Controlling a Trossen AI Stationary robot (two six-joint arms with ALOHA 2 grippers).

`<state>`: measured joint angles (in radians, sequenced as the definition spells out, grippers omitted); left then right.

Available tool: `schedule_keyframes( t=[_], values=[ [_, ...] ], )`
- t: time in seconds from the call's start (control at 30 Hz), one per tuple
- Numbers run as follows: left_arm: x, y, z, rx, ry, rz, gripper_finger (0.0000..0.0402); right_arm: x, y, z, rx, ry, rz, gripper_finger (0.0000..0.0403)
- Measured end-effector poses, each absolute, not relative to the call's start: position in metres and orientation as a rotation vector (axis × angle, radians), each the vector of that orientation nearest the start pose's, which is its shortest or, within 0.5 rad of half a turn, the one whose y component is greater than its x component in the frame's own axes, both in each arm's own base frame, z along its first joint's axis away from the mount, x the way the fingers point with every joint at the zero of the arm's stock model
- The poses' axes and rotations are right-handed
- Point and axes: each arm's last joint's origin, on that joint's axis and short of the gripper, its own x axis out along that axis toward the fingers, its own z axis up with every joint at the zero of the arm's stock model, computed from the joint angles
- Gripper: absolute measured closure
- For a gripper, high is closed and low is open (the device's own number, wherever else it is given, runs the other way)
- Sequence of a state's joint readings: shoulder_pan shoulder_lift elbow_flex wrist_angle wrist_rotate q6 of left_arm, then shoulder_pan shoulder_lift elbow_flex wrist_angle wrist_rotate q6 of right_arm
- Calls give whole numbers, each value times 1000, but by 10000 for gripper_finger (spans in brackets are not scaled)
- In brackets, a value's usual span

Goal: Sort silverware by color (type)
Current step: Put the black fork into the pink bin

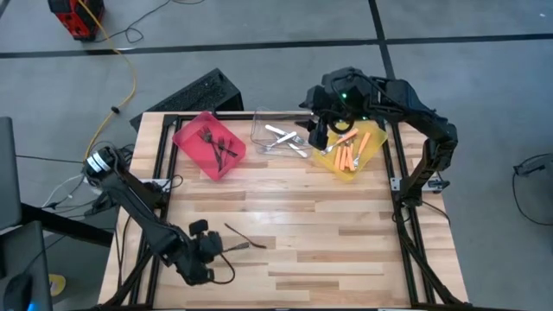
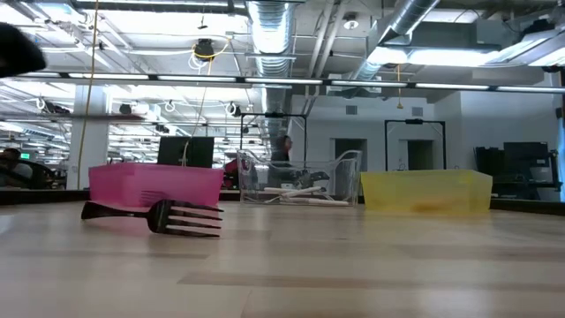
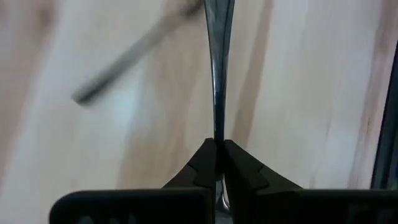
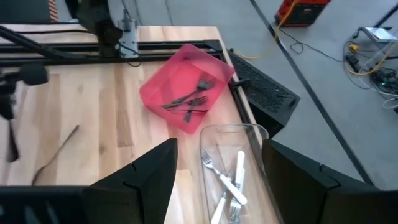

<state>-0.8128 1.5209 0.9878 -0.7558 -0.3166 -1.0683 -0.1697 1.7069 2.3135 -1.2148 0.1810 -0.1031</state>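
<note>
We see a pale, smooth wooden table [image 1: 328,242] with a soft sheen, translucent glossy plastic bins in red [image 1: 192,138], clear [image 1: 259,130] and yellow [image 1: 371,151], dark matt metal forks [image 1: 220,149], shiny silver forks [image 1: 285,140], and the left gripper's [image 3: 219,149] matt black fingers.

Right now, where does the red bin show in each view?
High view: red bin at the table's far edge, left of centre, dark forks inside.
Low view: left in the background.
Left wrist view: not in it.
Right wrist view: upper centre, by the table's edge.
Shared landmark: the clear bin right beside it, also in the low and right wrist views.
</note>
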Motion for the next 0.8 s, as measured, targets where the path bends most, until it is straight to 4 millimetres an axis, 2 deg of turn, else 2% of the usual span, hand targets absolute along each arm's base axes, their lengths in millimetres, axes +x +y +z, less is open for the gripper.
schedule_keyframes(
  t=[0.1,0.27,0.5,0.67,0.8],
  values=[
    [195,-183,220,-264,1026,225,401,295,-53,500,-93,620,-270,143],
    [185,-154,253,-276,826,348,401,291,-50,504,-65,598,-245,143],
    [168,-118,295,-311,451,522,401,286,-40,517,-43,493,-180,143],
    [154,-101,318,-256,169,671,401,280,-26,531,-94,376,21,143],
    [148,-94,328,-209,72,728,401,288,-21,530,-101,323,150,143]
  ],
)
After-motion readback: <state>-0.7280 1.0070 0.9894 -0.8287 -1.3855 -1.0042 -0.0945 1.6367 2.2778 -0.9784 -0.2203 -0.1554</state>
